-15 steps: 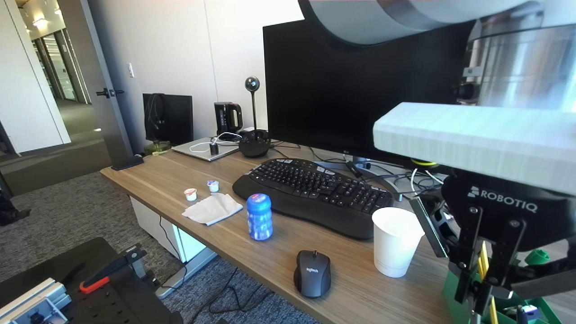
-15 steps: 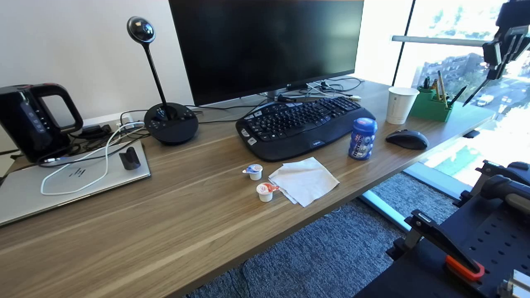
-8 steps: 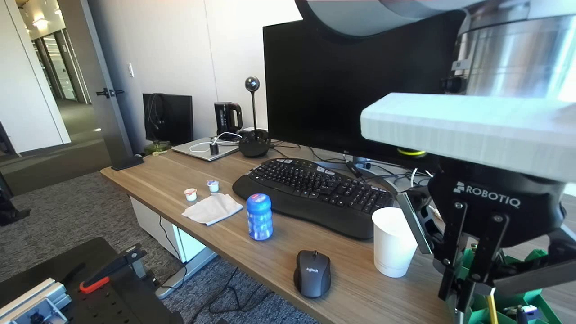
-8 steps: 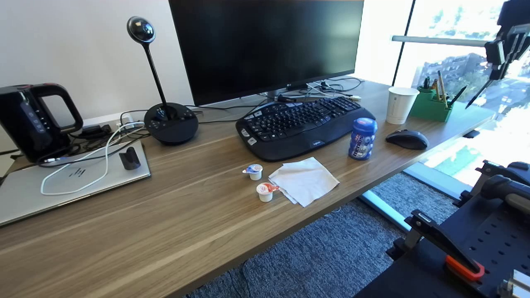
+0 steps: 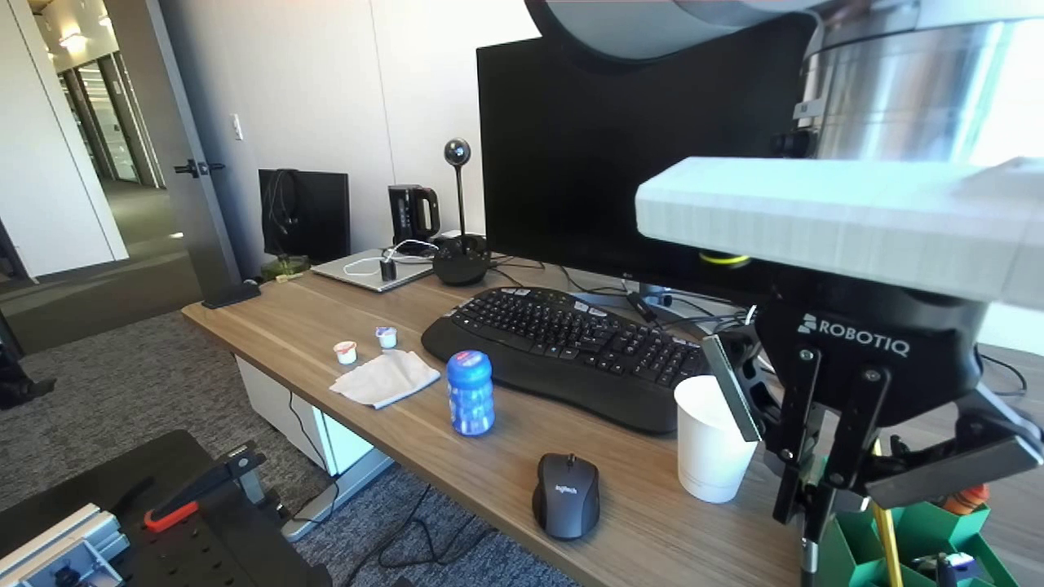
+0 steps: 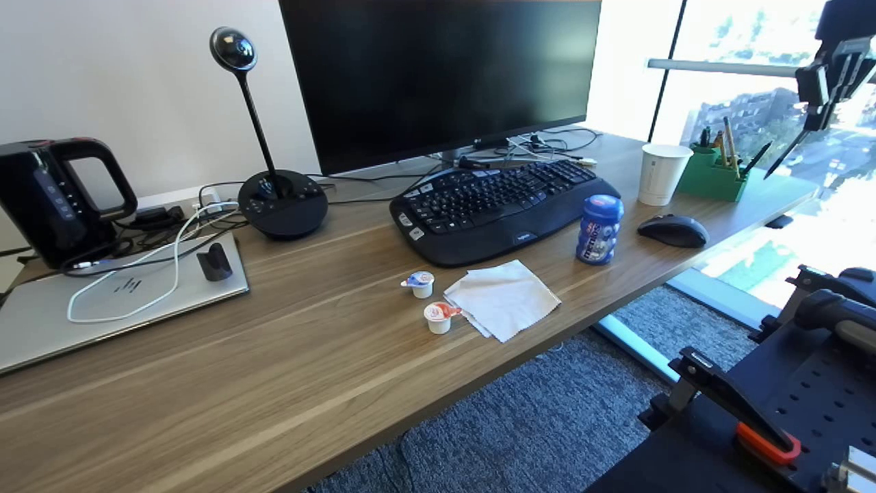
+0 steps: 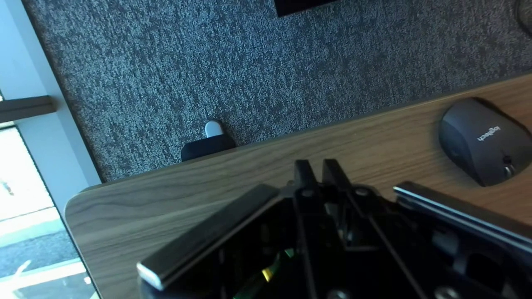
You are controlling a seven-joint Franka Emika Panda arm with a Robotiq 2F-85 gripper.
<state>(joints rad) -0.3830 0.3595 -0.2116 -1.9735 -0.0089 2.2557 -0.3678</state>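
In an exterior view, my gripper (image 5: pixel 799 518) points down beside the white cup (image 5: pixel 710 452), its finger linkage partly in front of the green organizer (image 5: pixel 917 530) that holds pencils and pens. Below the fingertips a thin dark pen (image 5: pixel 809 558) with a metallic part sticks out. It shows again in an exterior view as a slanting pen (image 6: pixel 787 154) under the gripper (image 6: pixel 819 122), to the right of and above the organizer (image 6: pixel 712 179). The wrist view has the fingertips of the gripper (image 7: pixel 317 168) close together over the desk; what lies between them is mostly dark.
A black mouse (image 5: pixel 567 497), a blue bottle (image 5: pixel 471 395) and a keyboard (image 5: pixel 563 350) are on the desk (image 6: pixel 308 356). Farther along lie a white cloth (image 6: pixel 503 298) and two creamer cups (image 6: pixel 438 318). Behind stands a large monitor (image 6: pixel 452 75).
In an exterior view the gripper has shifted left and slightly up, showing more of the green organizer. The jaws stay shut with the pen. The desk items have not moved.
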